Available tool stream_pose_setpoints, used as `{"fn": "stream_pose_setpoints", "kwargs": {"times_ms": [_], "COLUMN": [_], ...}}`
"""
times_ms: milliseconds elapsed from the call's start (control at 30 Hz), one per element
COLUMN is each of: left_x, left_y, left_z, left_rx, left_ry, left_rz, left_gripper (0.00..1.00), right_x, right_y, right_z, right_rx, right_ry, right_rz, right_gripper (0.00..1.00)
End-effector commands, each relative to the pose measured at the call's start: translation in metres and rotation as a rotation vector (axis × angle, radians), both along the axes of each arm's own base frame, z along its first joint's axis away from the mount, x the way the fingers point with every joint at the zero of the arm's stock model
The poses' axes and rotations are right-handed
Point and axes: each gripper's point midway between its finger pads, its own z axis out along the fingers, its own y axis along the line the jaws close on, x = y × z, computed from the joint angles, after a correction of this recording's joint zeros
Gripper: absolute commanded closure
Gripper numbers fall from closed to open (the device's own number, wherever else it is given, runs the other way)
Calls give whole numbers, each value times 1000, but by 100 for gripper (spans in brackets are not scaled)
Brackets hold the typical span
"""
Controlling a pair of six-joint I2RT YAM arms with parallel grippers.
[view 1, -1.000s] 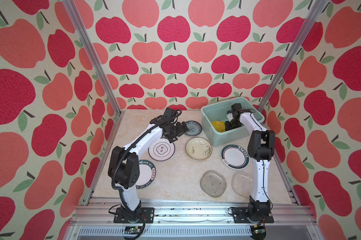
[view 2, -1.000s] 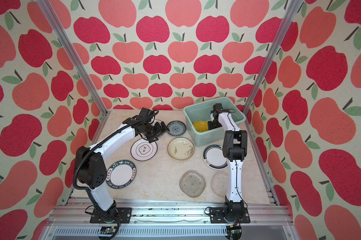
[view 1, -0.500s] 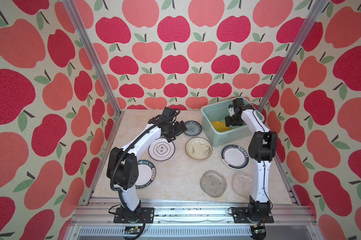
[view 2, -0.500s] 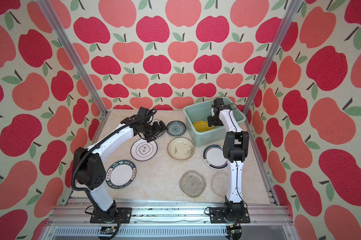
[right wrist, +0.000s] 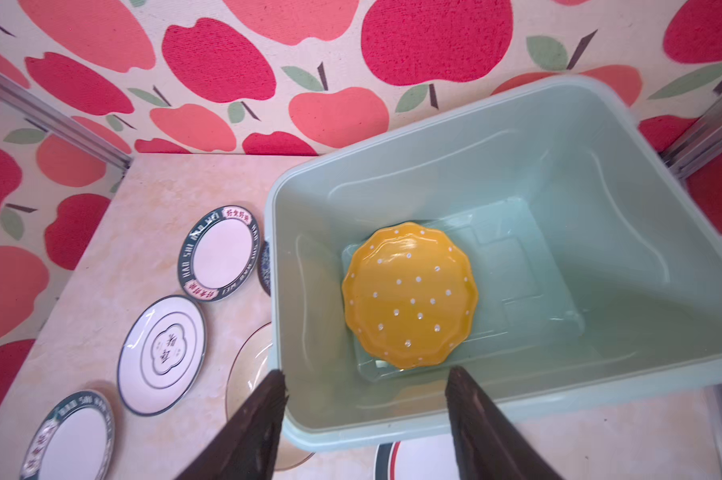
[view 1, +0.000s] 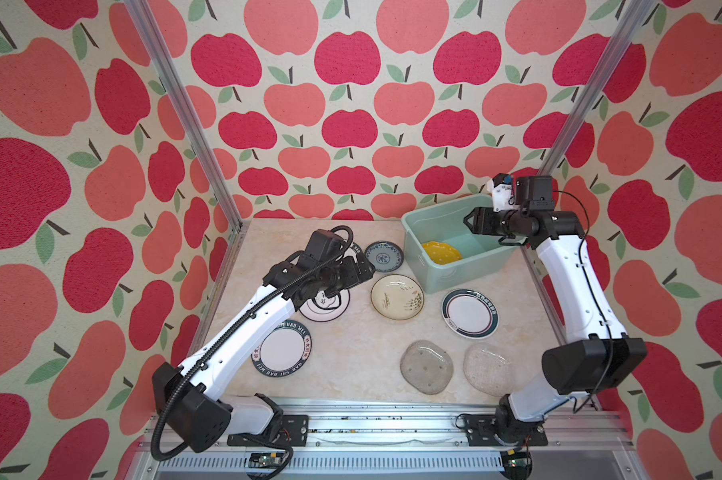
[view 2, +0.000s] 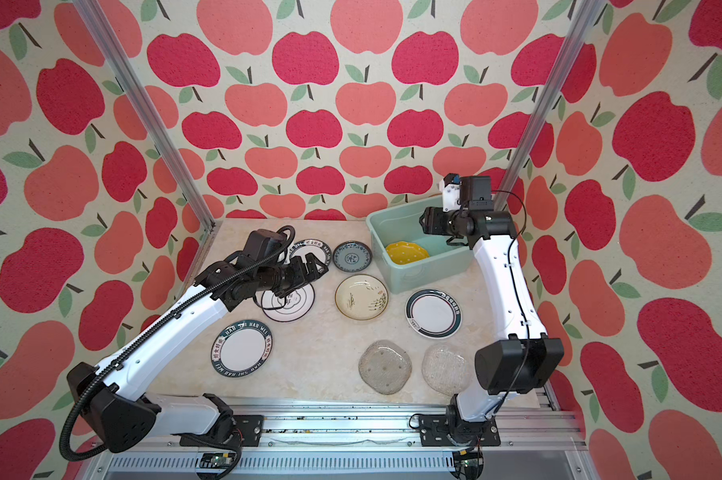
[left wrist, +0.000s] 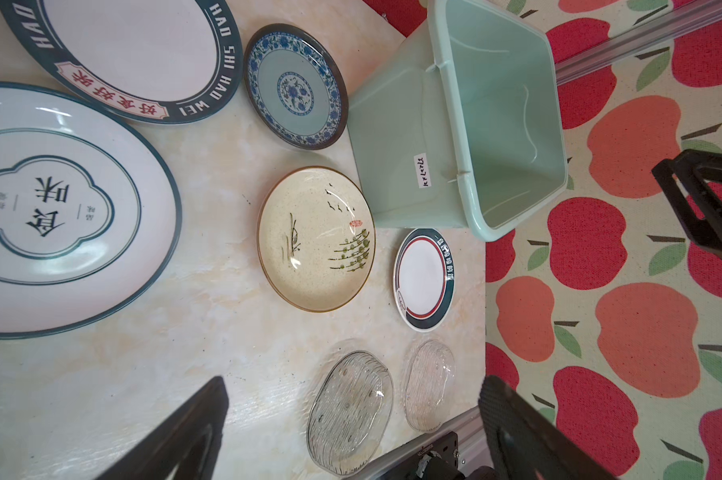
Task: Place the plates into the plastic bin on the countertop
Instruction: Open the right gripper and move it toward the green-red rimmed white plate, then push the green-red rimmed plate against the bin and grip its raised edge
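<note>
Plastic bin (view 1: 459,272): pale mint green, deep, flared at the rim; stands at the far right corner of the countertop (view 1: 351,361); holds one plate. Yellow scalloped plate (right wrist: 409,297), white-dotted: lies on the bin's floor; shows in both top views and the right wrist view. Right gripper (right wrist: 366,372): hangs above the bin's opening, fingers spread apart, nothing between them. Left gripper (view 2: 315,266): hangs over the countertop just beside the blue patterned plate (view 2: 352,256), fingers spread wide, nothing between them. Outside the bin, flat on the countertop: eight plates. Blue patterned plate: lies just beside the bin's side wall. Cream plate (view 1: 397,297), painted with reeds and birds: lies in front of the blue one, near the bin's front corner. Banded-rim white plate (view 1: 469,312): lies just in front of the bin. Emblem plate (left wrist: 60,208), white with a dark central motif: lies partly under the left arm in both top views. Back lettered-rim plate (view 2: 309,249): lies beside the blue one, partly hidden by the left arm. Front lettered-rim plate (view 1: 282,351): lies toward the front left. Greyish glass plate (view 1: 426,365) and paler glass plate (view 1: 489,369): lie side by side at the front right, close together.
</note>
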Motion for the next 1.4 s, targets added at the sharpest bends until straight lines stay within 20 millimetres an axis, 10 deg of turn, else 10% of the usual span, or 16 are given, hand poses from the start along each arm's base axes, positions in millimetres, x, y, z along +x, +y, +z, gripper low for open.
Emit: {"fn": "stream_pose_setpoints", "kwargs": {"times_ms": [0, 300, 600, 967, 1367], "left_x": [-20, -56, -41, -34, -25], "left_y": [8, -58, -128, -134, -128], "left_z": [-10, -17, -49, -53, -59], "left_rx": [10, -94, -177, -183, -186], "left_ry": [33, 74, 109, 124, 123], "left_rz": [-7, -150, -210, -208, -184], "left_gripper": [4, 3, 3, 3, 2], "right_x": [-45, -120, -146, -148, -145], "right_y": [14, -45, -98, -141, -133], "right_z": [-25, -99, -183, -234, -284], "right_rx": [138, 149, 231, 443, 581], "right_ry": [169, 362, 485, 534, 636], "right_rz": [64, -135, -373, -610, -619], "right_gripper": [36, 35, 35, 35, 35]}}
